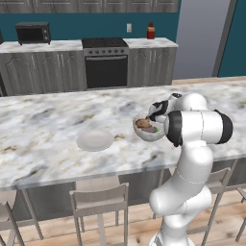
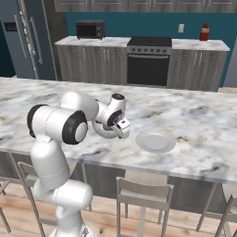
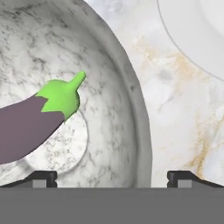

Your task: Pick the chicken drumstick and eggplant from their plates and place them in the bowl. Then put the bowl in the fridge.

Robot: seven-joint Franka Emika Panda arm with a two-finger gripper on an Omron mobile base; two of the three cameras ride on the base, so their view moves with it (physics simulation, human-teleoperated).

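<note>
The pale bowl (image 1: 140,133) stands on the marble island and holds the golden-brown chicken drumstick (image 1: 142,123) and the eggplant (image 1: 153,129). In the hand view the purple eggplant (image 3: 30,122) with its green end lies on the bottom of the bowl (image 3: 124,83). My gripper (image 3: 113,179) hangs open right over the bowl's near-right rim, one fingertip (image 3: 41,178) inside the wall and the other outside it, gripping nothing. The gripper (image 1: 151,116) sits at the bowl's right edge. An empty white plate (image 1: 95,140) lies left of the bowl. The dark grey fridge (image 2: 28,39) stands at the far left.
The white plate (image 2: 155,140) lies just right of the gripper (image 2: 123,132); its rim (image 3: 192,43) is close to the bowl. Chairs (image 1: 98,202) line the island's near edge. A black oven (image 1: 105,65), a microwave (image 1: 32,32) and a red bottle (image 1: 151,31) are on the back wall.
</note>
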